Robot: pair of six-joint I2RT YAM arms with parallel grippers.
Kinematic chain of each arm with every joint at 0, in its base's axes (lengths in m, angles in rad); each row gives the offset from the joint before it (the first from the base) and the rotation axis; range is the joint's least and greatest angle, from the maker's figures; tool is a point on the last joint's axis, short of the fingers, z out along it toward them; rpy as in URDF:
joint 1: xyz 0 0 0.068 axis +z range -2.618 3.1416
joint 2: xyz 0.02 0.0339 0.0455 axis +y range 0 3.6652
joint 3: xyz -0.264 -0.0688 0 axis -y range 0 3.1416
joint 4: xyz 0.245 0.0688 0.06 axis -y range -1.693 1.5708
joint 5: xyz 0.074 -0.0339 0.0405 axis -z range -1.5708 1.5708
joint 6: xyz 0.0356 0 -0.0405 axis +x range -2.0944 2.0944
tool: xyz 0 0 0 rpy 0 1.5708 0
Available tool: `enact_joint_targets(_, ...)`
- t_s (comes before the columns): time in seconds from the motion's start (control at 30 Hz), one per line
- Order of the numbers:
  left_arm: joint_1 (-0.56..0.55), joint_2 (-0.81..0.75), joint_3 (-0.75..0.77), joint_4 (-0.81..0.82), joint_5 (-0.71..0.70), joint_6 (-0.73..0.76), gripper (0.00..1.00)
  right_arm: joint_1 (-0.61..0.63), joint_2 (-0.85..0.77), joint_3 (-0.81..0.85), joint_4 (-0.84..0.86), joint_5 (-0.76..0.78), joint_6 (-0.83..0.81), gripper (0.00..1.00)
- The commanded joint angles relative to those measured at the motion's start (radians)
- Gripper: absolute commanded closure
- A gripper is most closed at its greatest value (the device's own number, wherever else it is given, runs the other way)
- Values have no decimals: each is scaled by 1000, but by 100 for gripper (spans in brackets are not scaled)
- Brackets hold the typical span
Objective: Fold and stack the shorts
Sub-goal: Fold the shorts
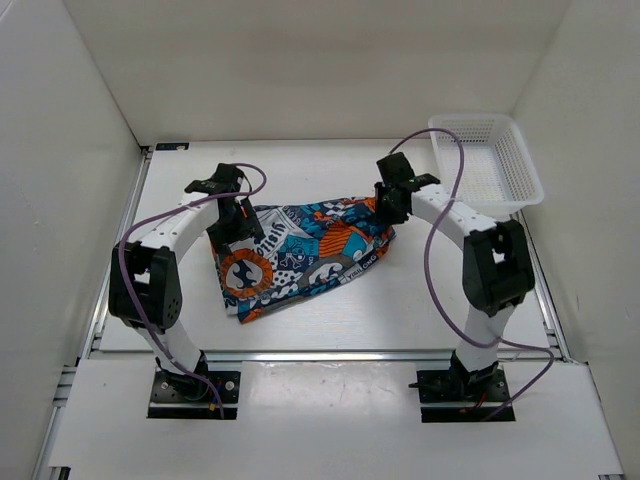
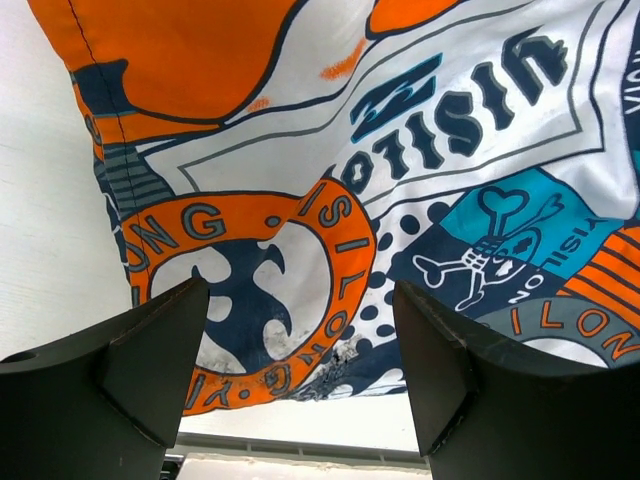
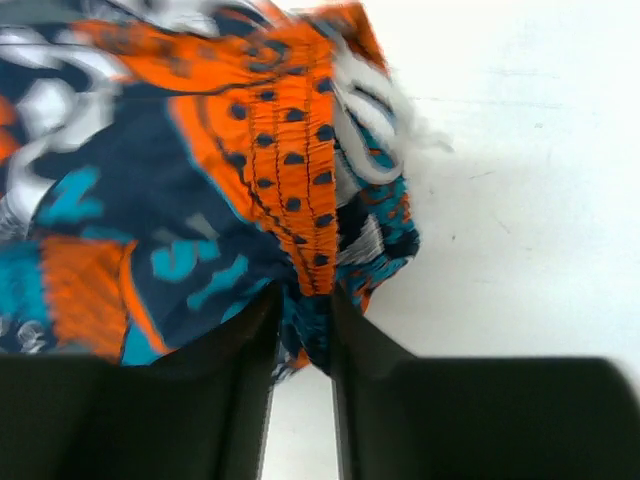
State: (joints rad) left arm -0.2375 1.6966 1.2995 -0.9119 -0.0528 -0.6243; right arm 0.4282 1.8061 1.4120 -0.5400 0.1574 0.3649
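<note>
I see right gripper (image 3: 303,310) nearly closed, pinching bunched waistband of shorts (image 1: 300,255); left gripper (image 2: 300,290) spread wide, empty, over shorts' left end. Shorts lie crumpled on table (image 1: 400,310) between arms. Beyond right arm: white basket (image 1: 490,165), apart from shorts, purple cable (image 1: 462,165) crossing it.
</note>
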Motion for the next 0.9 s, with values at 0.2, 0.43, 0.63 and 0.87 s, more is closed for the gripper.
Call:
enact_joint_targets(0.2,-3,-6,29,1,-15,11,15,-63,116,71,-5,36,-58,26)
enact_joint_targets(0.43,-3,5,29,1,-15,11,15,-141,167,62,46,-111,-89,31)
enact_joint_targets(0.63,-3,14,38,1,-15,11,15,-169,228,39,100,-246,-89,38)
enact_joint_targets(0.87,-3,14,47,-8,-15,11,15,-169,262,28,120,-257,-80,66)
